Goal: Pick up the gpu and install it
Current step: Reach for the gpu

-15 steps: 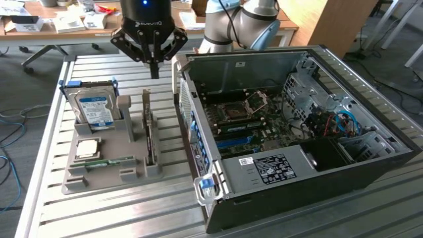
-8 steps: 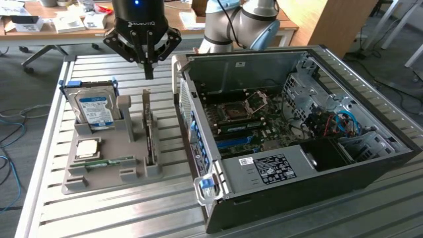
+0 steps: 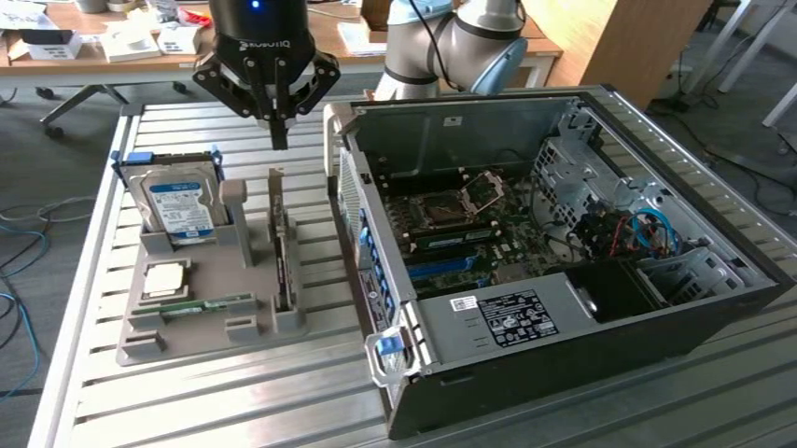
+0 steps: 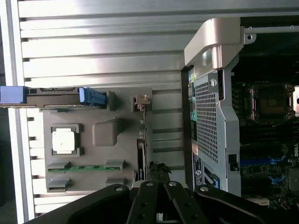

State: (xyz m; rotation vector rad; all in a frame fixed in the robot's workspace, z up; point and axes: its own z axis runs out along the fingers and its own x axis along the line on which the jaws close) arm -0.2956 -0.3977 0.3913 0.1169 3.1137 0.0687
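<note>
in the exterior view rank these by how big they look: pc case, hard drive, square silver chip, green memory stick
1. open black metal computer case
2. silver hard drive with blue label
3. unsure: square silver chip covers more, thin green memory stick runs longer

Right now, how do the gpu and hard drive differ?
The gpu is a thin dark card, edge-on; the hard drive is a thicker silver block with a blue label. The hard drive sits in a blue bracket; the gpu has none. The gpu stands at right angles to the hard drive. Both stand on edge in the grey holder.
</note>
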